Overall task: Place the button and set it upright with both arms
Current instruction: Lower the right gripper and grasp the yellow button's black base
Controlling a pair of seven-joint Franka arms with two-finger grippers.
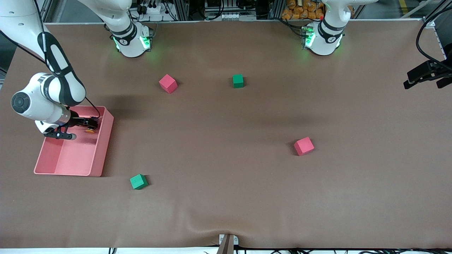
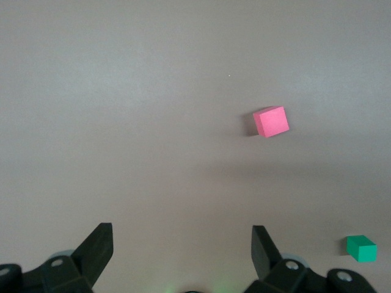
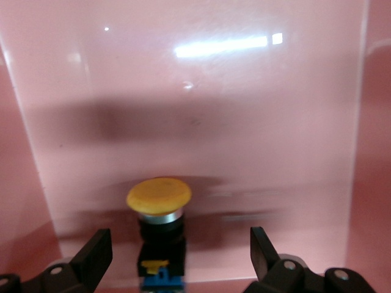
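Right gripper (image 1: 89, 124) first: down inside pink tray (image 1: 102, 151), at about nine o'clock on the table in the front view. Fingers (image 3: 98, 244) spread wide, closed on nothing. Between them, clear of both, the button (image 3: 159, 207): round orange cap, silver collar, black body, blue and yellow base cut off by the frame edge. From the front camera, only an orange speck (image 1: 89, 131) under the fingertips, by the tray wall toward the table's middle; body hidden by the gripper. Hard to tell whether standing or lying. Glare streaks on the tray's pink surface (image 3: 183, 91).

Outward on the brown table (image 1: 226, 197): red cube (image 1: 167, 83) at eleven o'clock, green cube (image 1: 238, 80) at twelve, second red cube (image 1: 304, 146) at four, second green cube (image 1: 138, 181) at seven, just off the tray's corner.

Left gripper (image 2: 182, 238) waiting in the air over bare table, fingers apart, empty; below it a pink cube (image 2: 270, 121) and a green one (image 2: 361, 248), no telling which.
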